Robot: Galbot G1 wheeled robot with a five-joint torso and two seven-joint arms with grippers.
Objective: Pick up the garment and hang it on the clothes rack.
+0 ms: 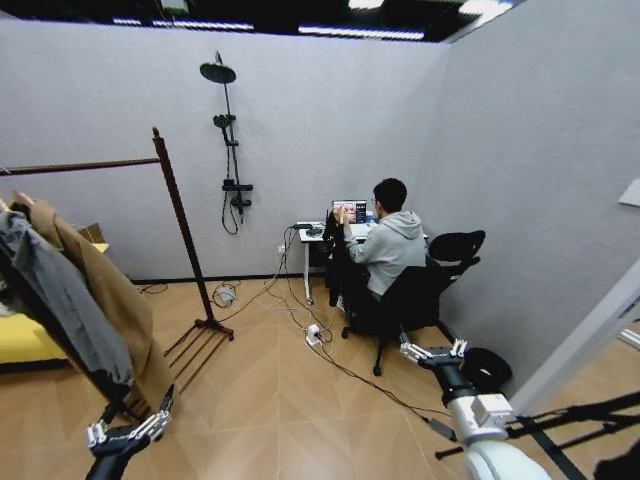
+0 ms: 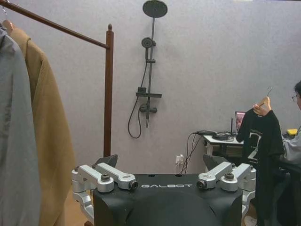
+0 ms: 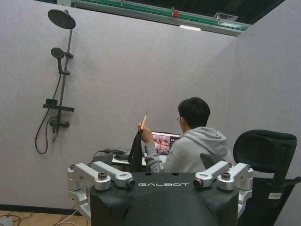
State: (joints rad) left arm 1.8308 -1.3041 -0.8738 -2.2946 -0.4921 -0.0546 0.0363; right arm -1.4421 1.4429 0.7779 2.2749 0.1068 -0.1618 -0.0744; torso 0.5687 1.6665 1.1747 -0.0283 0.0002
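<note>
our two grippers sit lowest in the head view. the left gripper (image 1: 128, 432) hangs at about 7 o'clock, low over the wooden floor (image 1: 270, 400), its fingers spread wide and holding nothing; its wrist view shows both fingers (image 2: 101, 176) splayed apart around an empty gap. our right gripper (image 1: 433, 351) is at about 5 o'clock, raised a little higher at the end of its white arm, fingers likewise spread and empty.

beside our left gripper, at 8 to 9 o'clock, the clothes rack (image 1: 178, 215) stands with its dark post, knob finial and slatted bottom shelf. on its top bar hang a long tan coat (image 1: 112, 300) and, nearer us, a grey jacket (image 1: 55, 300), touching each other.

the garment (image 1: 331, 232) is well away from both grippers, near the centre of the head view, just off toward 1 o'clock. a seated person's hand (image 2: 261, 109) holds it up by the wooden hanger beside a small desk (image 1: 312, 236) with a laptop (image 1: 350, 210). in the left wrist view the black shirt (image 2: 261, 141) hangs straight down from the hanger, hook tilted upward. the right wrist view shows it edge-on, thin and dark.

a shower fixture (image 1: 228, 140) is mounted on the grey wall at 11 o'clock.
</note>
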